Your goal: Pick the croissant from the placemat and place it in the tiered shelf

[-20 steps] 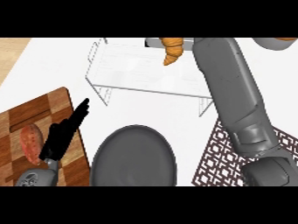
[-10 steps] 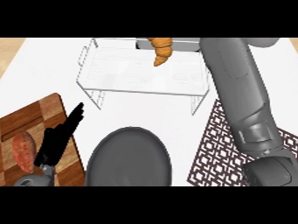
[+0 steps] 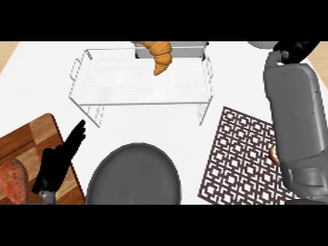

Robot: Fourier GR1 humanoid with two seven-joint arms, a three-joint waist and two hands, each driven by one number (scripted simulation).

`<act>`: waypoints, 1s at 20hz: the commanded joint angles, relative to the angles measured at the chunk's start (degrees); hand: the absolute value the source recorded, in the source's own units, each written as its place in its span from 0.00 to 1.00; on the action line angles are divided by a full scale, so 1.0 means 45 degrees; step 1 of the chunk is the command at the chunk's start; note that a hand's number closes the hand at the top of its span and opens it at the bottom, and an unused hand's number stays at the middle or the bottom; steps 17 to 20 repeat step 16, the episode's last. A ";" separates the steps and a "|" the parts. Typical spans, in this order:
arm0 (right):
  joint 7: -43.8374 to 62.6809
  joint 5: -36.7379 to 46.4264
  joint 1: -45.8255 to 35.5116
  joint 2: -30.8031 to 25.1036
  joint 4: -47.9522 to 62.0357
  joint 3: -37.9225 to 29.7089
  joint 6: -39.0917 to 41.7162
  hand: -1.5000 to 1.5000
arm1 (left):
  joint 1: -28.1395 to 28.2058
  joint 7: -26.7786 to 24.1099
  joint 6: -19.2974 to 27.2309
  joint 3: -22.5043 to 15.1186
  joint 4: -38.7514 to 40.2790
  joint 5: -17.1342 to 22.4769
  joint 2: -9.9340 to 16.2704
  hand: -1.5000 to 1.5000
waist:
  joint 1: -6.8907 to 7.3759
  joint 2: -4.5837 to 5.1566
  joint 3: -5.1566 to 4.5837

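Golden-brown and curved, the croissant [image 3: 159, 54] lies at the back edge of the clear, see-through tiered shelf [image 3: 141, 86], its pointed tip reaching forward over the top tier and its thick end cut off by the upper limit of the view. Whether it rests flat on the tier or leans on the rear rim cannot be told. If it sits only on that rim, it could tip off behind the shelf, or slide forward on the smooth transparent surface.

The right robot hand [image 3: 297, 48] shows as a black shape at the far right, well apart from the croissant, at the end of the long grey forearm; its fingers cannot be made out. That forearm crosses above the dark brown lattice-pattern placemat [image 3: 241, 156], and a sweep leftward as it moves could catch the shelf's right wall.

The left robot hand [image 3: 61, 161] rests with straight fingers over the brown wooden cutting board [image 3: 17, 144] on the white counter [image 3: 45, 77].
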 commanded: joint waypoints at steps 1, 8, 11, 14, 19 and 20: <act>0.1256 0.0210 0.2144 -0.0504 -0.3323 0.0501 0.1641 0.00 | 0.0338 -0.0225 -0.0363 0.0262 0.0082 0.0226 0.0349 0.50 | -0.0239 -0.0041 -0.0010; 0.1937 -0.1570 0.6497 -0.1927 -0.9328 0.0438 0.4936 0.00 | -0.0097 0.0429 -0.0307 0.0191 -0.0501 0.0219 0.0260 0.50 | 0.0095 0.0142 0.0005; 0.2182 -0.2424 0.8229 -0.2204 -1.1698 0.0272 0.5931 0.00 | 0.0107 -0.0330 -0.0027 -0.0067 0.0284 -0.0169 -0.0131 0.50 | 0.0218 0.0211 -0.0002; 0.2390 -0.3261 0.9613 -0.2401 -1.2955 -0.0338 0.6539 0.00 | -0.0133 -0.0407 -0.0233 -0.0028 -0.0025 -0.0141 -0.0009 0.50 | 0.0464 0.0268 0.0002; 0.2253 -0.3443 0.9947 -0.2489 -1.2573 -0.0536 0.6745 0.00 | 0.0428 -0.0182 -0.0756 0.0043 -0.0905 0.0186 0.0279 0.50 | 0.0606 0.0283 0.0006; 0.2253 -0.3443 0.9947 -0.2489 -1.2573 -0.0536 0.6745 0.00 | 0.0428 -0.0182 -0.0756 0.0043 -0.0905 0.0186 0.0279 0.50 | 0.0606 0.0283 0.0006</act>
